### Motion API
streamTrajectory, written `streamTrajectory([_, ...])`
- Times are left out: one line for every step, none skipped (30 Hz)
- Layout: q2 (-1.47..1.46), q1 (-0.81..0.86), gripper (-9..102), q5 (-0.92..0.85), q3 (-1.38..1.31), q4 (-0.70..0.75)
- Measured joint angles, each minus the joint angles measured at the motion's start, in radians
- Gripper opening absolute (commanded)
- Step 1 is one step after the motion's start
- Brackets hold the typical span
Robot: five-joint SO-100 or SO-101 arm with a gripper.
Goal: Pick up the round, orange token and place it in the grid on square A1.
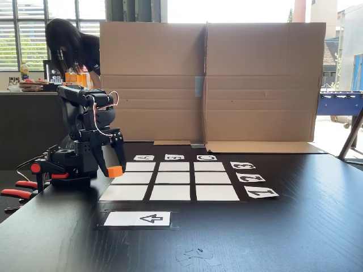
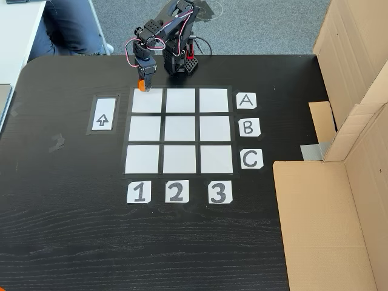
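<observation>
End effector [image 2: 143,85] closed on the token [image 2: 143,86], jaws pointing down, orange puck pinched between the two fingers. Same grip visible in a fixed view from desk level [image 1: 115,169], with the token [image 1: 115,170] hanging just above the black desk [image 1: 295,226], at the left edge of the grid [image 1: 173,178]. Cannot tell whether it touches the surface or only hovers.

Seen from above, token held right at the outer top-left corner of the grid [image 2: 179,130], overlapping or just beside the upper edge of square A1 [image 2: 147,100]. Square A1 taken as the corner cell in line with the "A" card [image 2: 245,100] and the "1" card [image 2: 139,192]. From the end effector, centre of that cell lies a short way toward the number cards, away from the arm's base, and barely to the right in that view. Likely a small forward reach, then a lowering and release; risk of dropping on the black border rather than on the white paper if released too early.

Count: one token, one arm, nine white cells in three rows of three, three letter cards, three number cards, one arrow card [image 2: 103,114] apart from the grid on its left. Cardboard screen [image 1: 207,79] standing behind the desk.
</observation>
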Motion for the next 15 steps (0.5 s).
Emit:
streamTrajectory([-0.018, -0.002, 0, 0.000, 0.000, -0.012])
streamTrajectory([-0.038, -0.002, 0, 0.000, 0.000, -0.025])
streamTrajectory([-0.057, 0.000, 0, 0.000, 0.000, -0.038])
streamTrajectory([-0.074, -0.005, 0, 0.000, 0.000, -0.051])
streamTrajectory([-0.092, -0.014, 0, 0.000, 0.000, -0.063])
streamTrajectory([-0.109, -0.020, 0, 0.000, 0.000, -0.077])
streamTrajectory([-0.123, -0.023, 0, 0.000, 0.000, -0.091])
streamTrajectory([-0.141, -0.023, 0, 0.000, 0.000, -0.101])
streamTrajectory([-0.155, -0.025, 0, 0.000, 0.000, -0.112])
streamTrajectory([-0.169, -0.034, 0, 0.000, 0.000, -0.123])
streamTrajectory([-0.183, -0.046, 0, 0.000, 0.000, -0.130])
streamTrajectory([-0.193, -0.051, 0, 0.000, 0.000, -0.138])
streamTrajectory([-0.204, -0.052, 0, 0.000, 0.000, -0.147])
streamTrajectory([-0.215, -0.052, 0, 0.000, 0.000, -0.153])
streamTrajectory([-0.222, -0.058, 0, 0.000, 0.000, -0.160])
